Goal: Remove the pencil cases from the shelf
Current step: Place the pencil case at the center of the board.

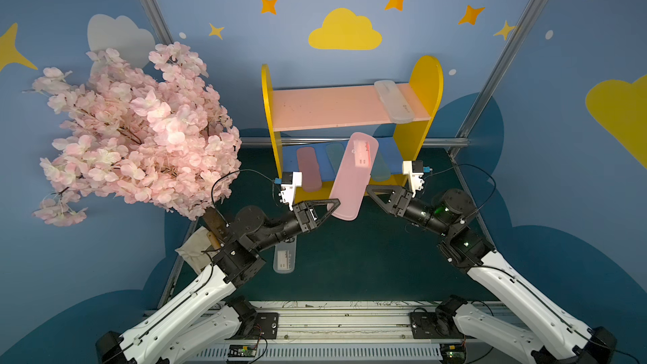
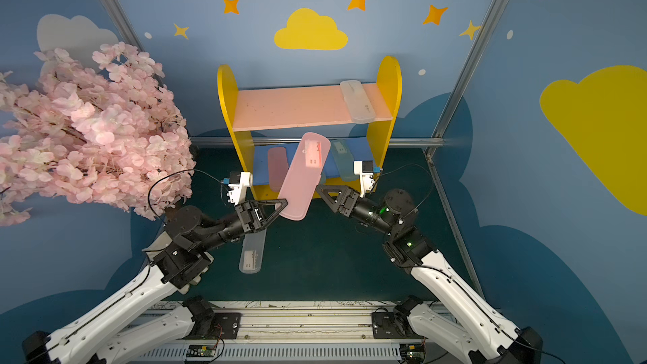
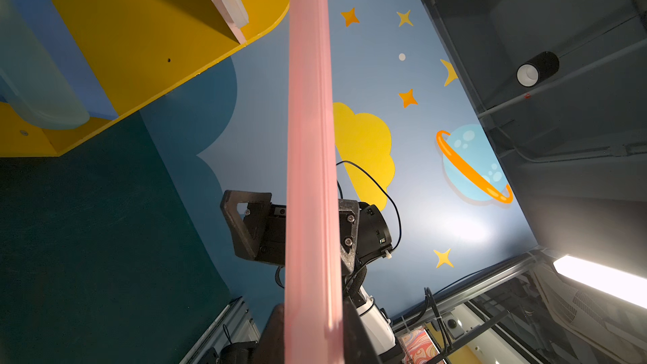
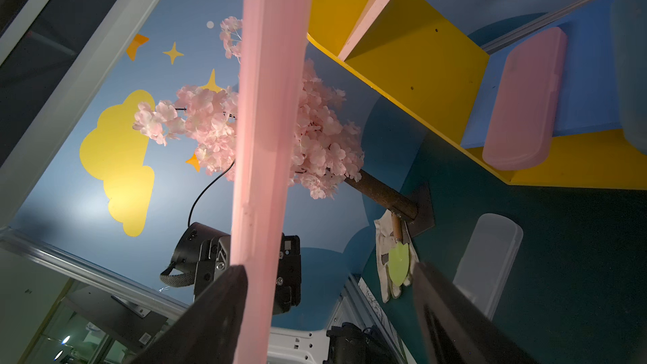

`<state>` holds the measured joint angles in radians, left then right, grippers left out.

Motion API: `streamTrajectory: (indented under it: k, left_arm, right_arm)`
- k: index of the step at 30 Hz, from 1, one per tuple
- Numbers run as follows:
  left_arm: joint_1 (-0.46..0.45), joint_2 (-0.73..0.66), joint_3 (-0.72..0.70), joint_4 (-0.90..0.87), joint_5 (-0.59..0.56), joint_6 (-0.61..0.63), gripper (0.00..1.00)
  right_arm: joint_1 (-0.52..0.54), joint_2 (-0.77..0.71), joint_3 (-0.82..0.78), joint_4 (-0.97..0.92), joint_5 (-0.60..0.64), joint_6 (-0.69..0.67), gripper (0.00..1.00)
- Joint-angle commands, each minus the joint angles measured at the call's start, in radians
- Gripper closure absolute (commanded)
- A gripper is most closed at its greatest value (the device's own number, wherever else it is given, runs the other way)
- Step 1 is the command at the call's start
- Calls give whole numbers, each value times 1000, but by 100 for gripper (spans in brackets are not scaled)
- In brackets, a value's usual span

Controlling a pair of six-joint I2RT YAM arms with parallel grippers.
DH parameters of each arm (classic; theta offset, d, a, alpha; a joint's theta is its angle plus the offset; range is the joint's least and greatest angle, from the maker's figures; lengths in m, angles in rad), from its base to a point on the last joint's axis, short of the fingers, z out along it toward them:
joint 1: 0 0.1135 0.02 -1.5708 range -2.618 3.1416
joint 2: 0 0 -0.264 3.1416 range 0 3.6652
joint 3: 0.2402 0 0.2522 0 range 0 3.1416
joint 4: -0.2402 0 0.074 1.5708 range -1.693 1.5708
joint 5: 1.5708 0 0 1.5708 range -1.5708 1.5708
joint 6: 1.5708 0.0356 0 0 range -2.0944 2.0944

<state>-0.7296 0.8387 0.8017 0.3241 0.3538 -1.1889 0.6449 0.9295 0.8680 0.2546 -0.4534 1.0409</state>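
Note:
A pink pencil case hangs tilted in front of the shelf, with my left gripper shut on its near end. My right gripper stands open around the same case: one finger touches it, the other stays well apart. A frosted white case lies on the pink board. On the blue board lie a pink case and two teal ones. Another frosted case lies on the green table under my left arm.
A pink blossom tree leans over the table's left side, with a glove and trowel at its foot. Metal frame posts stand at the back corners. A rail runs along the front edge.

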Motion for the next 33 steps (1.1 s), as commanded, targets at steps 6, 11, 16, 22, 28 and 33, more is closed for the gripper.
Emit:
streamTrajectory:
  k: [6,11,16,22,28,33]
  left_arm:
    - [-20,-11,1,20,-3,41,97]
    - [-21,-12,-6,28,-17,42,97]
    - [-22,8,-4,48,0,36,97]
    - [-31,29,4,62,23,36,97]
    - [-40,34,4,65,18,39,97]
    - [-40,40,5,68,18,42,97]
  right_arm:
    - [-1,-1,33,90,-11,37,24]
    - [-1,-5,29,96,-5,43,24]
    - [-1,12,43,108,-17,51,24]
    - [-1,35,58,140,-17,65,33]
    - [-1,52,68,158,-20,77,48]
    - [0,55,57,177,-20,92,61]
